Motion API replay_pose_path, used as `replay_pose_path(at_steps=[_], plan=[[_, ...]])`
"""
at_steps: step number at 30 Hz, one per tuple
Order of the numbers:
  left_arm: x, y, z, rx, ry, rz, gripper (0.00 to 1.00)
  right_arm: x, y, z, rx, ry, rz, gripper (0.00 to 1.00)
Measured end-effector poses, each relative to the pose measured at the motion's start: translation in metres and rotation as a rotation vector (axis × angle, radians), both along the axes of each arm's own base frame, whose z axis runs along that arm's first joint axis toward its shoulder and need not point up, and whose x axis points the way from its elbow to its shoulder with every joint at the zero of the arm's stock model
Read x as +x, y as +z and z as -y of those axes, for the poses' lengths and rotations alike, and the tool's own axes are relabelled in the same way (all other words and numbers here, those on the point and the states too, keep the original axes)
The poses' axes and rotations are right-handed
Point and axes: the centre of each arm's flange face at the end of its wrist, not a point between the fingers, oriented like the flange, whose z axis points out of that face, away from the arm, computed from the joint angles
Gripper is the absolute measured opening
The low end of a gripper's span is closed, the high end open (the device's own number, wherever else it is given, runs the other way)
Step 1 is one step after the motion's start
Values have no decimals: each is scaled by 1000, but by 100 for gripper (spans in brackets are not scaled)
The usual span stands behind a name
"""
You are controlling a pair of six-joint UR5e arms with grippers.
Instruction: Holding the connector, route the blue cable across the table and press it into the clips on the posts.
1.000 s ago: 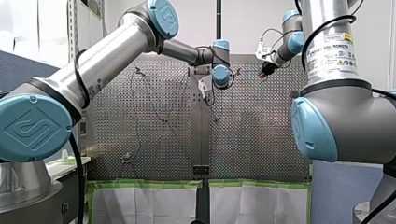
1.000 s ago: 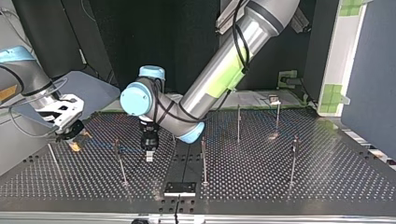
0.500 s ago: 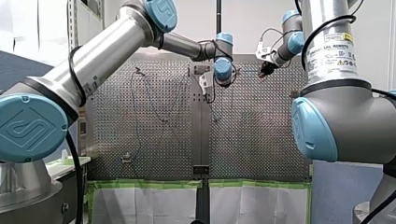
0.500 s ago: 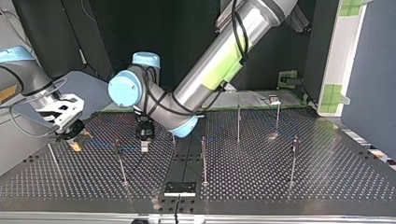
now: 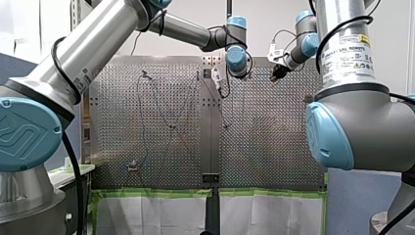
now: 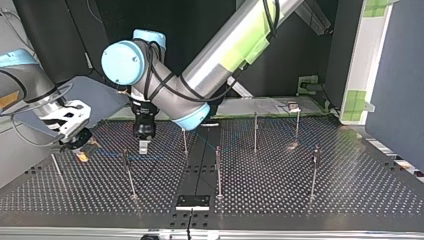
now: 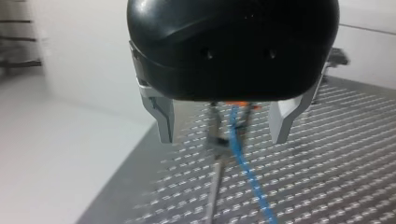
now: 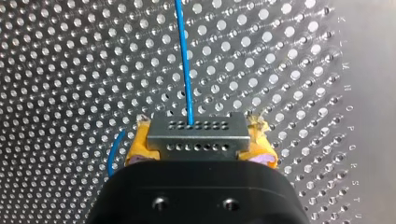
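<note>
In the right wrist view my right gripper point(image 8: 200, 150) is shut, its yellow pads point(image 8: 137, 148) clamping a grey connector point(image 8: 198, 127) with rows of small holes. The blue cable point(image 8: 185, 60) runs out of the connector over the perforated table. In the top view my right gripper point(image 6: 79, 144) hangs low at the left, and a thin blue cable point(image 6: 112, 152) leads from it towards a post point(image 6: 128, 170). My left gripper point(image 6: 143, 145) hovers just right of that post. Its metal fingers point(image 7: 163, 123) stand open, with the blue cable point(image 7: 243, 163) and a clip post point(image 7: 217, 140) ahead between them.
Several thin upright posts point(image 6: 218, 170) stand across the perforated table point(image 6: 350, 190), another point(image 6: 255, 132) further back and one point(image 6: 315, 170) at the right. A black plate point(image 6: 192, 201) sits at the near edge. Green tape point(image 5: 156, 193) lines the table's edge in the front view.
My left arm has swung towards the top view's left and lifted, carrying its open gripper from the middle to beside the left post. My right gripper has stayed put, holding the connector.
</note>
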Motion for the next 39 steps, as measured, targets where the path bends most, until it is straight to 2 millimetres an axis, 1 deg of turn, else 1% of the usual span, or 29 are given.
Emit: replay_pose_path(at_steps=[6,12,18,21,24,28,30,33,39], plan=[[-3,19,-23,-63,71,38,100,5,0,-2,3,8,1,0],[-11,37,-46,-137,141,77,100,7,-1,-3,6,12,4,0],[-26,53,-62,-223,193,111,100,8,-1,-4,9,14,5,0],[-36,59,-68,-264,208,126,100,7,-1,-3,9,12,5,0],[-53,66,-67,-315,200,138,100,5,-1,-2,10,9,5,0],[-83,75,-65,-398,187,152,100,2,-1,-1,8,5,3,0],[-93,73,-62,-423,184,150,100,2,-1,-1,7,4,1,0],[-104,59,-54,-449,181,138,100,2,-1,-1,6,3,0,0],[-135,32,-40,-509,176,116,100,1,-1,-1,6,1,-1,0]])
